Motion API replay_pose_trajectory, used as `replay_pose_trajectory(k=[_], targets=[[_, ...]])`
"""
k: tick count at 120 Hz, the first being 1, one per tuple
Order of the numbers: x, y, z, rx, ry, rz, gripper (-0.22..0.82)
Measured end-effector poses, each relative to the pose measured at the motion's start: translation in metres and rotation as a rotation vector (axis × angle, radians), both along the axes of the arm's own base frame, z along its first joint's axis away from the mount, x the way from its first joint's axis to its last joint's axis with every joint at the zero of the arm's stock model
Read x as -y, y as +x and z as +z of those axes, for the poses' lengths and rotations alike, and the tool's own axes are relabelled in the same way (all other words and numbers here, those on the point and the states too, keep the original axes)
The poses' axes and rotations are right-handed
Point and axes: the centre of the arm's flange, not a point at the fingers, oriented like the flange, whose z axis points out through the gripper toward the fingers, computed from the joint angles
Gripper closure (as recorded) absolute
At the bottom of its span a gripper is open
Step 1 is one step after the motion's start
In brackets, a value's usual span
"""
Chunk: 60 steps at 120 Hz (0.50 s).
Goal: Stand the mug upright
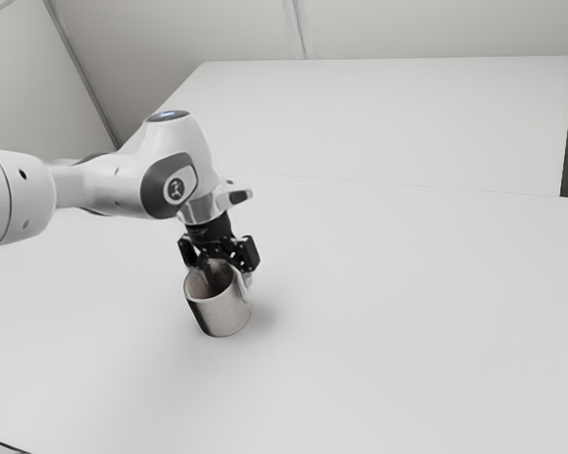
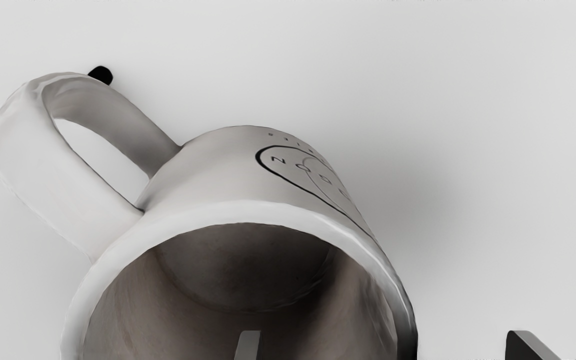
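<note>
- The white, smooth table (image 1: 407, 312), very wide, is under everything and reaches to the exterior view's right.
- The white robot arm (image 1: 104, 187) with dark grey joint covers comes in from the exterior view's left and bends down above the table.
- The pale grey, glossy, cylinder-shaped mug (image 1: 225, 314) is directly below the arm, in the left half of the exterior view. Its mouth is turned up toward the arm, and in the exterior view its body leans a little. I cannot tell whether the base sits flat on the table.
- The black two-finger gripper (image 1: 229, 280) is at the mouth of the mug and points down. Its fingers stand apart: one finger (image 2: 248, 346) is inside the opening, the other finger (image 2: 530, 347) is outside, with a gap between it and the wall. So the wall is between them, but it is not clamped.
- The broad, pale, curved handle (image 2: 28, 150) is attached to the side of the mug, and no finger is touching it.
- The black printed outline (image 2: 259, 157), with thin letters in it, is on the outer wall of the mug.
- A small black rounded shape (image 2: 101, 75) appears just beside the handle; I cannot tell what it is.
</note>
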Motion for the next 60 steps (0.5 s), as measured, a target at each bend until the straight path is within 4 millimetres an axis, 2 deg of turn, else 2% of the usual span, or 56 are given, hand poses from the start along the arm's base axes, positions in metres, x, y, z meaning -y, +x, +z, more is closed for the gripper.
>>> replay_pose_trajectory(k=[15, 32, 45, 60], targets=[[0.001, -0.006, 0.032, 0.034, 0.015, 0.016, 0.05], [0.004, 0.004, 0.074, 0.068, 0.017, 0.023, 0.02], [0.001, 0.021, 0.132, 0.149, 0.043, 0.012, 0.01], [-0.004, 0.028, 0.192, 0.197, 0.066, 0.002, 0.01]])
